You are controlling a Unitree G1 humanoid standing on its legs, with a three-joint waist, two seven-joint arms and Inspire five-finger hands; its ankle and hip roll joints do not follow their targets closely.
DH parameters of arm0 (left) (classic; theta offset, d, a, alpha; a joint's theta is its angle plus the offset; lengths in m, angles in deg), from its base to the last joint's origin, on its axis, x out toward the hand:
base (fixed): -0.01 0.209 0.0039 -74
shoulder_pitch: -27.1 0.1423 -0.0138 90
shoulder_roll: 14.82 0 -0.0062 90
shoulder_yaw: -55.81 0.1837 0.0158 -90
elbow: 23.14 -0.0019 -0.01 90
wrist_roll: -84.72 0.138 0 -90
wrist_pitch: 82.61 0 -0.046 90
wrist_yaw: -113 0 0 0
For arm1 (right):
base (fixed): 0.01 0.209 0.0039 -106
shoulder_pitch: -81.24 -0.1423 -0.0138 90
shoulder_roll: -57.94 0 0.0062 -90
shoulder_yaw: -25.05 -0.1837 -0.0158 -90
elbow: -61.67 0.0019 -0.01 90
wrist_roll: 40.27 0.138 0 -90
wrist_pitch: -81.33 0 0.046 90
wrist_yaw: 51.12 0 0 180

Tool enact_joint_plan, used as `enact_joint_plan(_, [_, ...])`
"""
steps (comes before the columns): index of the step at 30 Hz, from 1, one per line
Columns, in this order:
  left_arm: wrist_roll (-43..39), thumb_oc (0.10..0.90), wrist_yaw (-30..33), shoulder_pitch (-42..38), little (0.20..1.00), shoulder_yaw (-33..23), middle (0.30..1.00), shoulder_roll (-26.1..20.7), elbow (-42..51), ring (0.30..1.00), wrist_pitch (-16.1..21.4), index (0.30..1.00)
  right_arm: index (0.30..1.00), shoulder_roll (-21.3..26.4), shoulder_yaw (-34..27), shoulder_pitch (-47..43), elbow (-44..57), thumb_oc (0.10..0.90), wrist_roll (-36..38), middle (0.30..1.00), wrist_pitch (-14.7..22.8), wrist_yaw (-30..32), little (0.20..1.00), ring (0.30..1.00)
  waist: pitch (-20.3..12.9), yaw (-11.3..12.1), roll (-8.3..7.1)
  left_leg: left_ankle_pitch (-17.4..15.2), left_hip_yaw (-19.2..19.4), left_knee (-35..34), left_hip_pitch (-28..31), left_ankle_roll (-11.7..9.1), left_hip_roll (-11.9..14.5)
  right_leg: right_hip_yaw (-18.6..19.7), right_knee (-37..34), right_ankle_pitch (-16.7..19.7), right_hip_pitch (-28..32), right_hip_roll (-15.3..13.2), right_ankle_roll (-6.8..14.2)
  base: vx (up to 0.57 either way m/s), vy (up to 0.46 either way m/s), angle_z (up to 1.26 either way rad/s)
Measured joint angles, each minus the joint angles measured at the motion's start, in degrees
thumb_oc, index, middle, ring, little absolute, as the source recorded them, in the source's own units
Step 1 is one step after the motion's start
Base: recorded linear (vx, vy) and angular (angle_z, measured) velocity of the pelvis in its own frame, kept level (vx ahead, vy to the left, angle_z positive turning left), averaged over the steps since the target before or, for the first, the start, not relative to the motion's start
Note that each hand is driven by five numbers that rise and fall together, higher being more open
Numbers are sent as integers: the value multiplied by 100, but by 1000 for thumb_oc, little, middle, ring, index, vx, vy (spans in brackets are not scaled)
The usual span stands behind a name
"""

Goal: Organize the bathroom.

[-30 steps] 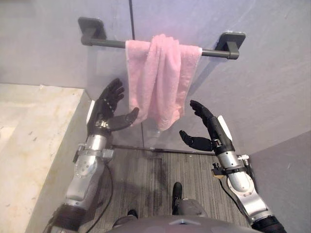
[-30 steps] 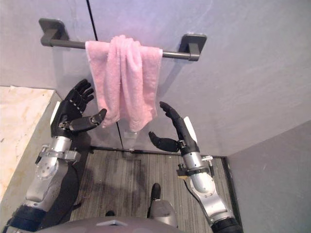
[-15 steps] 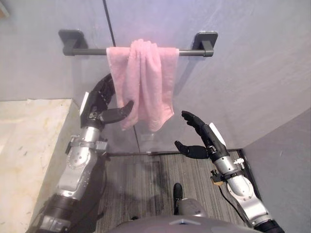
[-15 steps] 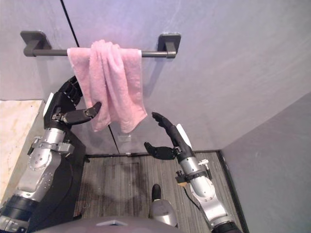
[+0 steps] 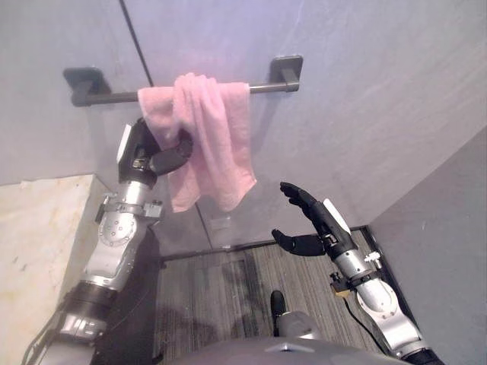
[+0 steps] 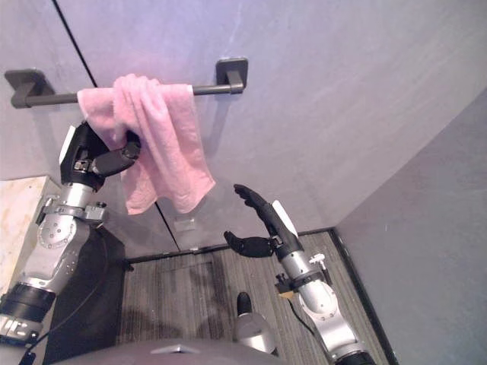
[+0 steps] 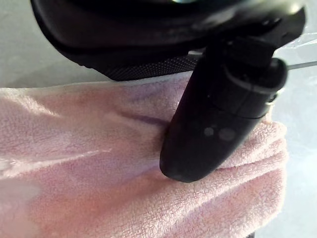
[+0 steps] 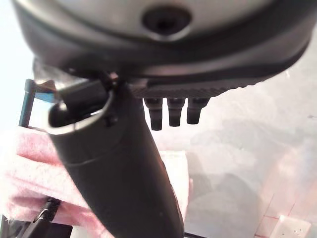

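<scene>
A pink towel (image 5: 205,141) hangs bunched over a dark grey wall bar (image 5: 106,96), nearer the bar's right bracket. My left hand (image 5: 148,156) is raised at the towel's left edge. Its fingers are behind the cloth and its thumb (image 7: 218,124) presses on the front of the towel (image 7: 99,193), pinching it. My right hand (image 5: 313,224) hovers lower, to the right of the towel and below its hem. It is open, fingers straight and thumb spread, and touches nothing. The right wrist view looks past the thumb (image 8: 114,163) to the towel (image 8: 20,168).
A pale marble counter (image 5: 38,251) stands at the lower left, close beside my left arm. A grey side wall (image 5: 449,228) closes in on the right. Striped grey flooring (image 5: 228,281) lies below, and a small wall outlet (image 5: 221,224) sits under the towel.
The camera has swung right. My left hand rose, slid its fingers behind the towel's left edge and closed the thumb onto the cloth. The right hand stayed low and open.
</scene>
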Motion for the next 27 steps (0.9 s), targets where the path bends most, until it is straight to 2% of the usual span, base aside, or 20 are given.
enact_joint_plan(8, [170,400,506,5,300,-3,300,429,6,300,2,300,900,190,-9,-277,47,800,64,900,-9,13,900,900,-3,158,5,1,-30,-14,1,-1,2,-9,-1,23,8,-2,-26,1,1,1])
enact_joint_plan(14, [223,400,385,7,300,37,300,635,22,300,2,300,900,333,37,-921,240,800,62,900,-10,240,900,900,-3,337,5,15,-136,1,-2,0,6,-104,0,25,53,-23,-28,-2,9,8])
enact_joint_plan(20, [224,400,216,35,300,36,300,849,212,300,-46,300,900,327,40,-968,240,800,58,900,-12,267,900,900,8,476,-6,16,-246,1,-14,4,0,-217,0,24,105,-60,-28,-1,3,9])
enact_joint_plan(24, [226,400,203,35,300,40,300,884,228,300,-46,300,900,138,46,-1018,239,800,845,900,-115,175,900,900,27,579,-33,18,-273,1,-8,6,0,-236,0,23,131,-68,-28,3,5,4])
enact_joint_plan(27, [227,400,172,34,300,43,300,921,229,300,-46,300,900,48,58,-1098,239,800,1177,900,-157,52,900,900,46,610,-60,20,-323,0,-9,8,-1,-278,-1,-2,157,-81,3,24,-5,8])
